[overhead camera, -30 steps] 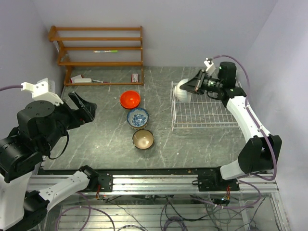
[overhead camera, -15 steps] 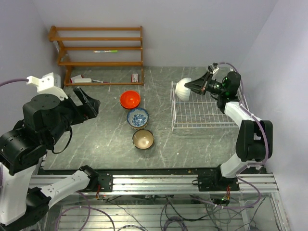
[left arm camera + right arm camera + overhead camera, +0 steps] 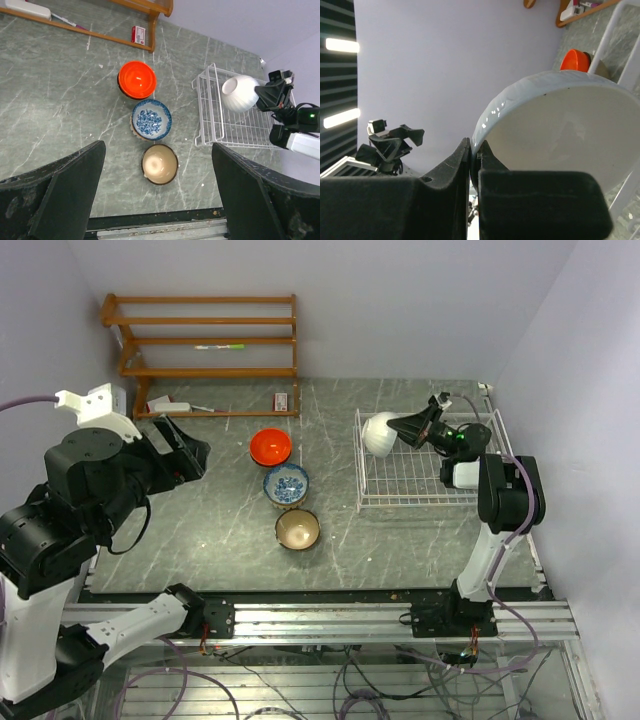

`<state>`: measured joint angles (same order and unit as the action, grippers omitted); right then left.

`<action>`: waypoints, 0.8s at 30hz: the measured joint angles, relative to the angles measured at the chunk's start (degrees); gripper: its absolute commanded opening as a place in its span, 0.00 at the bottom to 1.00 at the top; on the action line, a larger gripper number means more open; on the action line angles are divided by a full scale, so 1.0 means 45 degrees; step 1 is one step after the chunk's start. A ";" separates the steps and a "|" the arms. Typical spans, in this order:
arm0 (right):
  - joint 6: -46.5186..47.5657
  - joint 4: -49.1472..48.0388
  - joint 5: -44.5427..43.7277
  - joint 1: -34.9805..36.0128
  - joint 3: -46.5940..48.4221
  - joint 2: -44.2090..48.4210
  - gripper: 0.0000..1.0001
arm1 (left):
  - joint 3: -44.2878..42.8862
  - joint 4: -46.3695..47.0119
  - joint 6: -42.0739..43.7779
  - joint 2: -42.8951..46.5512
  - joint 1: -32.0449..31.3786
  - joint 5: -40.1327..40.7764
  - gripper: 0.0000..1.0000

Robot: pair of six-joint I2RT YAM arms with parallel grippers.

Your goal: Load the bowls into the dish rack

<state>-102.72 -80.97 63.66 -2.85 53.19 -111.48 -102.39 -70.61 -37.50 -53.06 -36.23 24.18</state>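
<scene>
My right gripper (image 3: 405, 427) is shut on the rim of the ribbed white bowl (image 3: 381, 433), which is tipped on its side over the left end of the dish rack (image 3: 430, 480). In the right wrist view the fingertips (image 3: 475, 150) pinch the bowl's rim (image 3: 560, 145). Three bowls stand in a line on the table: orange-red (image 3: 271, 447), blue-and-white (image 3: 287, 483) and tan (image 3: 297, 529). My left gripper (image 3: 185, 455) is open and hangs high at the left. Its wrist view looks down on the three bowls (image 3: 151, 119), the rack (image 3: 240, 131) and the held white bowl (image 3: 240, 93).
A brown wooden shelf unit (image 3: 205, 340) stands against the back wall, with a white object (image 3: 170, 406) and a small red box (image 3: 282, 401) at its foot. Walls close in on the left, back and right.
The right arm has folded back and its wrist has dropped low beside the rack; the white bowl has stayed over the rack's left end, a little lower. The left arm has shifted slightly.
</scene>
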 measured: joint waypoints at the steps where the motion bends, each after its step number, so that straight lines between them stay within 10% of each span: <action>1: -0.0267 -0.0403 -0.0024 -0.0044 -0.0092 -0.0189 0.00 | -0.0058 -0.0005 0.0005 -0.0024 0.0000 0.0000 0.99; 24: 0.1491 0.1229 -0.0092 -0.0359 -0.1049 -0.0894 0.00 | -0.0403 0.0005 0.0146 -0.0573 0.0000 -0.0102 0.99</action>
<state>-96.01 -75.44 63.24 -4.47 48.47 -115.50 -104.20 -70.59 -36.84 -55.64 -36.23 23.73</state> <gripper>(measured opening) 0.035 0.989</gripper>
